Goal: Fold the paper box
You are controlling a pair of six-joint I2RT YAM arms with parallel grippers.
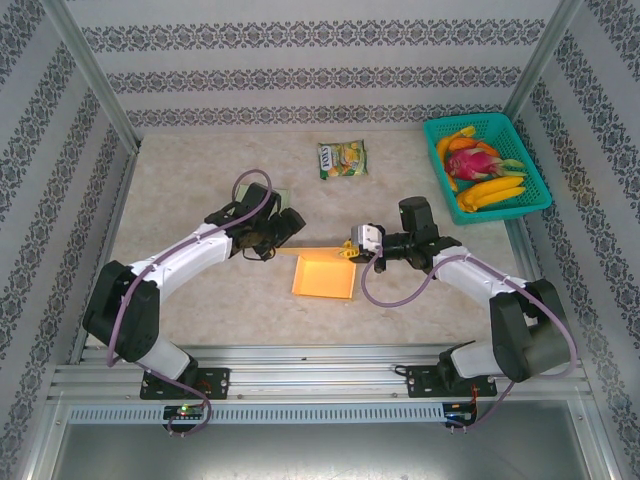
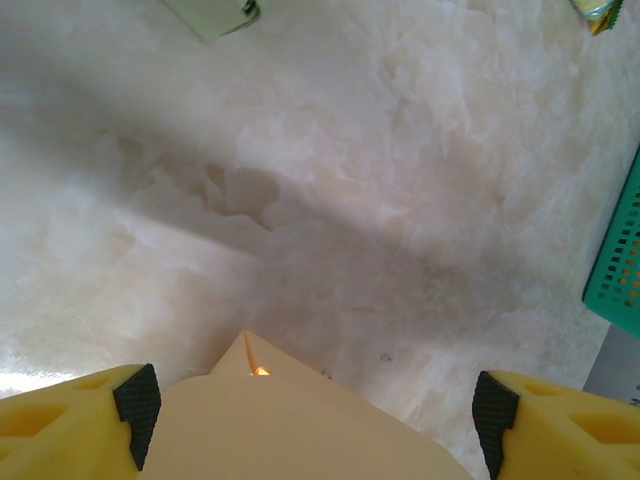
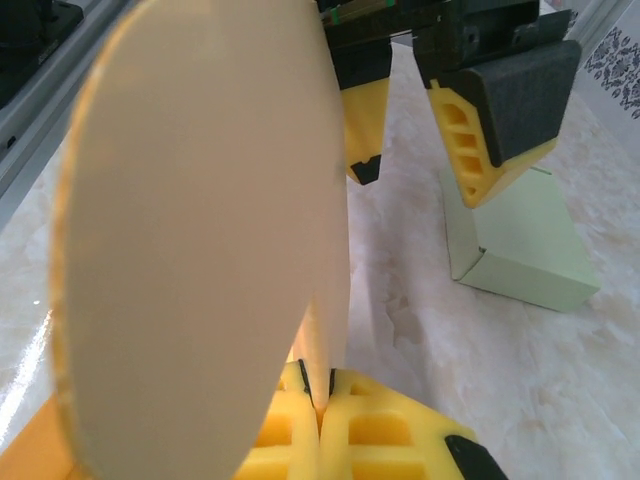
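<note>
Orange paper box [image 1: 323,277]: partly folded, open-topped, on table [image 1: 200,310] centre; rounded flap [image 3: 200,230] upright at far-right corner.

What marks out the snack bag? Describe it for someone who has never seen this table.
On the pale table, look to the far edge near the patterned wall. The bag lies flat there, left of the green basket. It alone is a small printed green-and-yellow packet; the box in the middle is plain orange.

We reach our left arm to the box's [image 1: 325,277] far left corner, the left gripper [image 1: 288,235] spread wide astride its edge. Our right arm bends in at the far right corner, the right gripper [image 1: 350,250] pinched tight on the box.
</note>
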